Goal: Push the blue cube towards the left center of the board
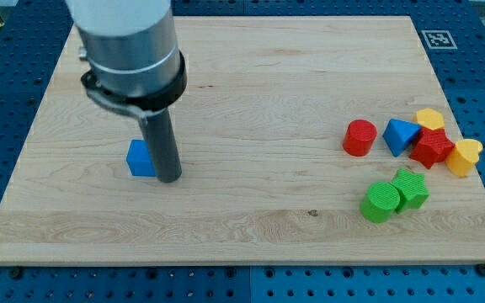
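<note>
Blue is the colour of the cube [140,158], and it lies on the wooden board [251,76] in the view's left part, about at middle height. The dark rod stands directly at the cube's right side, and the tip [169,178] appears to touch it or to be just beside it; I cannot tell which. The rod has nothing to open or close, so it grasps nothing and can only press sideways. I judge that the cube is already near the left centre, so only a short push toward the view's left remains. To do it well, the tip should meet the middle of the cube's right face, because a contact near a corner may turn the cube and let it slip away. The push should be slow and should stop before the board's left edge. All other blocks are well apart from the cube, far to its right: a red cylinder [359,137], a blue triangular block [401,135], a red block [432,148], two yellow blocks [430,118] [465,155] and two green blocks [381,203] [411,188]. No container is seen here, so nothing is held inside anything.
</note>
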`<move>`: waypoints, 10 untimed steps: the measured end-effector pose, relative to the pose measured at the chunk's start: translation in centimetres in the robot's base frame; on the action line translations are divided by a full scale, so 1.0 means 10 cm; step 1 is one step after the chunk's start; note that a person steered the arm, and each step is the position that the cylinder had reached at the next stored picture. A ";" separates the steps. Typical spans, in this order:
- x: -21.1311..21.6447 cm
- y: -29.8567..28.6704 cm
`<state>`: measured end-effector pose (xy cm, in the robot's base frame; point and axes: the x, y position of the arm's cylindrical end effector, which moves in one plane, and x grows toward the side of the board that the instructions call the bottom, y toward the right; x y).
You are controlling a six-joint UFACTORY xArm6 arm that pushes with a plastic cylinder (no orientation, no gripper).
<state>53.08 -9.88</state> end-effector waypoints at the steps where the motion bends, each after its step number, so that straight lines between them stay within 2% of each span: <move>1: 0.12 -0.12; 3: -0.58 -0.74; 4: -0.56 -0.76; 5: -0.23 -0.73; 6: -0.11 -0.39; 7: -0.42 -0.17; 9: -0.92 -0.52; 10: -0.97 -0.57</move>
<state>43.39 -15.61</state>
